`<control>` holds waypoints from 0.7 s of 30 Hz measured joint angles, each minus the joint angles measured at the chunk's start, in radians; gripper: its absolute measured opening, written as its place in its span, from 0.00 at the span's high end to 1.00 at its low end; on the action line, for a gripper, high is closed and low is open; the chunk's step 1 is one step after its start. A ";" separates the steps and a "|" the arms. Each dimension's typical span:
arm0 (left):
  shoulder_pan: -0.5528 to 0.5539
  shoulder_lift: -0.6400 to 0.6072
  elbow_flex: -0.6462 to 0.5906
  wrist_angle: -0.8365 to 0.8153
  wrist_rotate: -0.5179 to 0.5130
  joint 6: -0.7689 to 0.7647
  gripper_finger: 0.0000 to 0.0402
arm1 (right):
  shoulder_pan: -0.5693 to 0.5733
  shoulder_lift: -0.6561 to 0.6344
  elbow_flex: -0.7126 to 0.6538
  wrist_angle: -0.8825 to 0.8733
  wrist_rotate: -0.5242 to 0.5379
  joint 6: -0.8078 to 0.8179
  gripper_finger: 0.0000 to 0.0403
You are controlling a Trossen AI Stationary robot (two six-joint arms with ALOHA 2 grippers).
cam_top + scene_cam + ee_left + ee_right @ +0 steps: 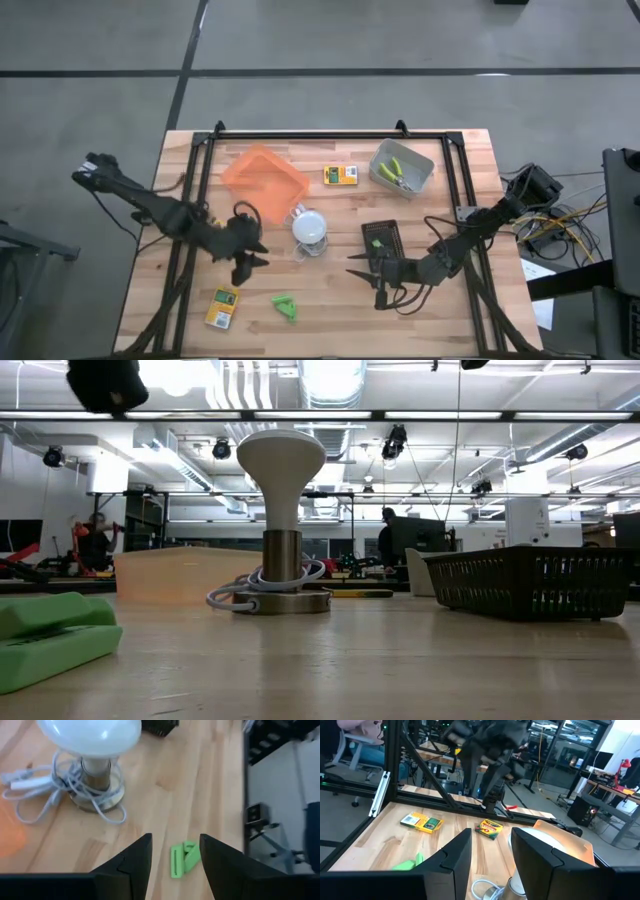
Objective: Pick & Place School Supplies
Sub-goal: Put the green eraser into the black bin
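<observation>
Low view: green chunk (pixel 50 640) cut off at the left edge. Right wrist view: lamp (pixel 547 851) half behind fingers (pixel 535 865). Box (pixel 341 176) print too small to read.

A wooden butcher-block table (pixel 330 305) is framed by black metal rails (pixel 330 133) and is set on a grey concrete floor (pixel 100 60) crossed by dark seams. In the low view, a large workshop hall is seen behind the table: long fluorescent strips (pixel 420 415) and pipework are hung under an open ceiling (pixel 330 380). Desks, monitors (pixel 420 535) and equipment are ranged along the far side. A seated person (pixel 95 545) and a standing person (pixel 386 540) are seen there.
</observation>
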 joint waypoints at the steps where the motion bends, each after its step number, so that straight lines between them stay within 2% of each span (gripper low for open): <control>1: -0.017 0.023 -0.004 0.004 -0.025 -0.017 0.58 | 0.000 0.000 0.000 0.000 0.000 0.000 0.67; 3: -0.042 0.075 -0.006 0.007 -0.065 -0.070 0.58 | 0.000 0.000 0.000 0.000 0.000 0.000 0.67; 6: -0.065 0.143 -0.007 0.006 -0.073 -0.137 0.58 | 0.000 0.000 0.000 0.000 0.000 0.000 0.67; 10: -0.110 0.218 -0.013 0.002 -0.102 -0.131 0.58 | 0.001 0.000 0.000 0.000 0.000 0.000 0.66; 14: -0.201 0.279 -0.036 0.064 -0.230 -0.043 0.58 | 0.001 0.000 0.000 0.000 0.000 0.000 0.65; 17: -0.272 0.307 -0.065 0.125 -0.329 -0.053 0.58 | 0.000 0.000 0.000 0.000 0.000 0.000 0.65; 21: -0.338 0.339 -0.095 0.212 -0.381 -0.068 0.58 | 0.000 0.000 0.000 0.000 0.000 0.000 0.66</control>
